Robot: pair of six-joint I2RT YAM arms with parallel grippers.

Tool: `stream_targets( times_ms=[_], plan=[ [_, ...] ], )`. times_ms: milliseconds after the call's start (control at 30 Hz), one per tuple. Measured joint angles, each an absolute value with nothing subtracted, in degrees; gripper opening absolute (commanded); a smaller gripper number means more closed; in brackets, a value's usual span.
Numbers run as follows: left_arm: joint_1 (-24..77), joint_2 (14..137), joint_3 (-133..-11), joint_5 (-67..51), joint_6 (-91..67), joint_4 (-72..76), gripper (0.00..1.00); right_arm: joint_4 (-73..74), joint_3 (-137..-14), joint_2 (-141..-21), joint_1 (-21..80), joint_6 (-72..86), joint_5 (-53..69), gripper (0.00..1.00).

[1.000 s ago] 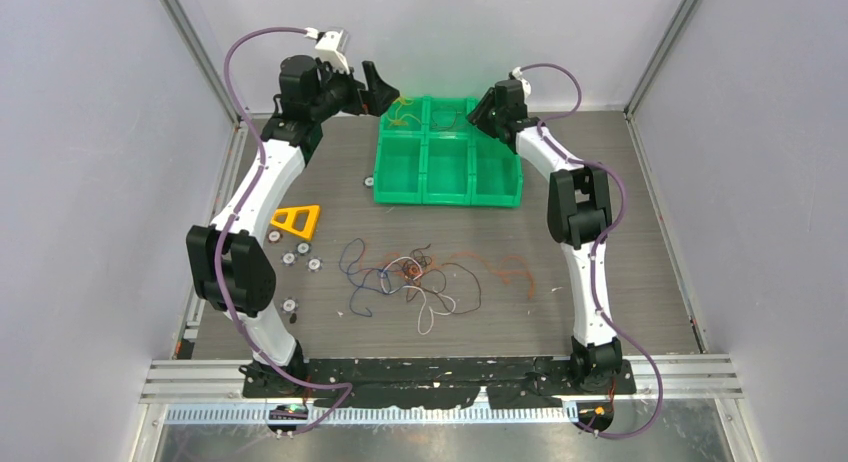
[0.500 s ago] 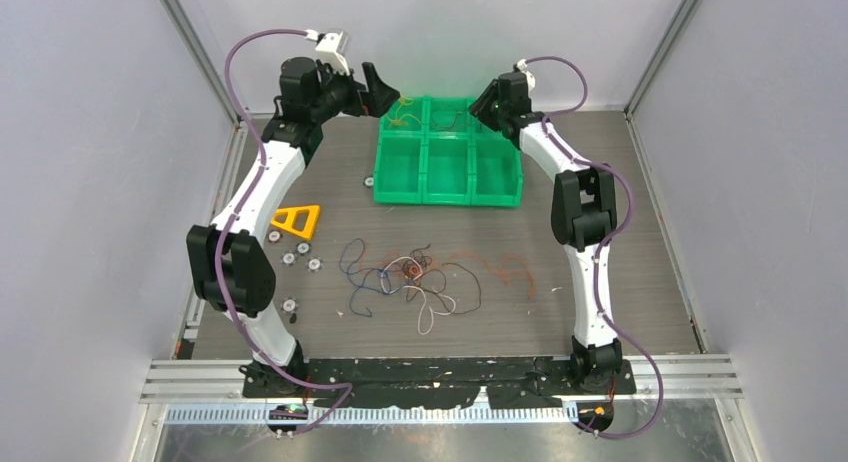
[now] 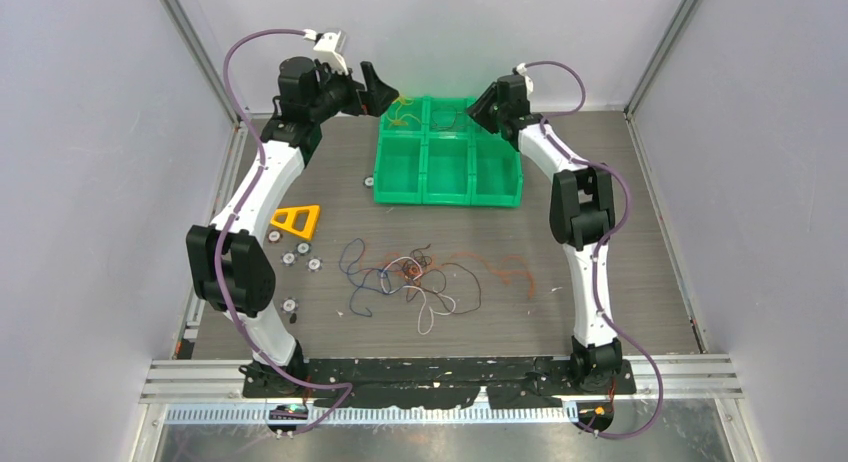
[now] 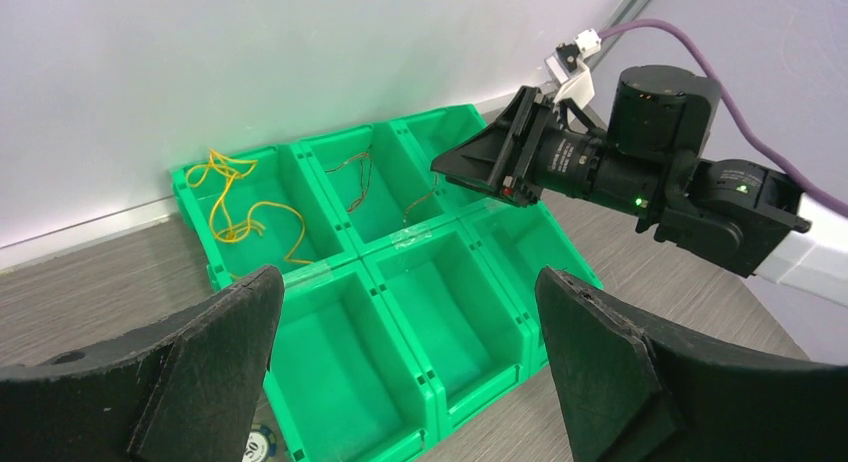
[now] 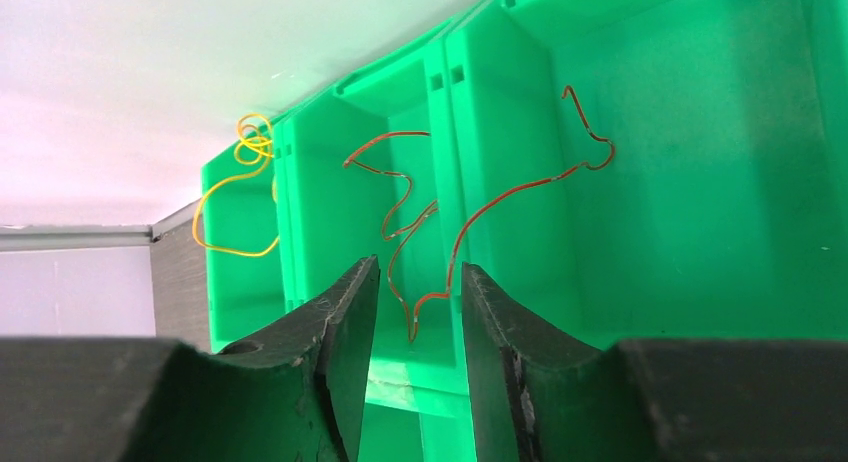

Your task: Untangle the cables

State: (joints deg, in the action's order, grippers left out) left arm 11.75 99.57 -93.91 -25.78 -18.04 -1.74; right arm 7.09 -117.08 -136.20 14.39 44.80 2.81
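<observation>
A tangle of thin cables (image 3: 415,278), blue, white, black and orange, lies on the table's middle. A green six-compartment bin (image 3: 447,194) stands at the back. Its back left compartment holds a yellow cable (image 4: 235,207), also in the right wrist view (image 5: 240,197). A red cable (image 5: 480,207) lies across the divider between the back middle and back right compartments. My left gripper (image 4: 405,277) is wide open and empty, raised at the bin's left back corner (image 3: 385,90). My right gripper (image 5: 418,267) is narrowly open just above the red cable, over the bin's back (image 3: 480,107).
A yellow triangular piece (image 3: 297,220) and several small round chips (image 3: 296,254) lie left of the tangle. One chip (image 3: 368,182) sits by the bin's left front corner. The enclosure's back wall is close behind the bin.
My right gripper has shifted slightly toward the back over the bin's rear compartments. The left arm and the tangle have hardly moved.
</observation>
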Motion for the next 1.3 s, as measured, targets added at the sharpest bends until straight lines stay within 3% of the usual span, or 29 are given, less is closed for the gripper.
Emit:
stream_targets(
  times_ms=[567,767,867,933,1300],
  plan=[
    [11.2,99.6,-93.9,-25.8,-19.1,-1.5,1.0,3.0,-117.4,-139.3,14.6,47.4,2.7,0.35],
    [10.7,99.6,-93.9,-25.8,-20.1,-1.5,1.0,-0.5,-118.0,-141.3,14.1,50.5,2.5,0.23],
    [10.3,99.6,-93.9,-25.8,-20.6,-1.7,1.0,-1.3,-118.1,-141.8,13.9,51.2,2.5,0.08],
    [10.1,99.6,-93.9,-25.8,-20.6,-2.1,1.0,-1.3,-118.2,-141.9,13.8,50.7,2.4,0.06],
    [9.4,99.2,-93.9,-26.7,-20.3,-4.4,1.0,-1.6,-118.3,-141.4,13.9,37.7,4.4,0.05]
  ],
)
